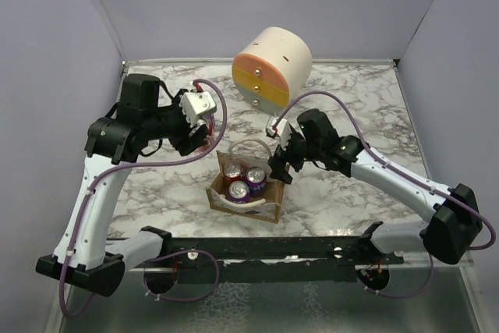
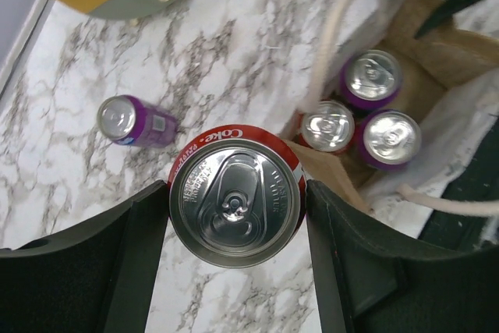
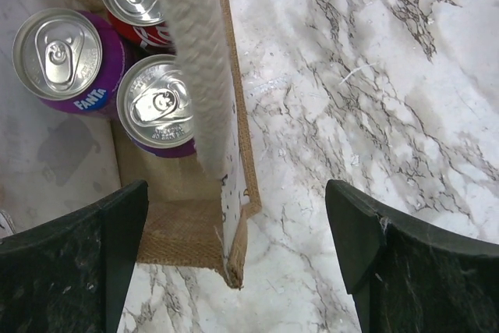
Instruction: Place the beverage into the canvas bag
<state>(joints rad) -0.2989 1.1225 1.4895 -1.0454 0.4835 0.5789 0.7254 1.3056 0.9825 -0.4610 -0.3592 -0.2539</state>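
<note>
Top camera: high on the near side, angled down. Wrist cameras: close, angled down between own jaws. All three share the tan-brown boxy canvas bag (image 1: pixel 214 193).

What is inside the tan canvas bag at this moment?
The tan canvas bag holds three upright drinks: two purple cans and one red can. Its floor beneath them is hidden.

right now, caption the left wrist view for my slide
Left fingers grip a Coke can near the canvas bag
</note>
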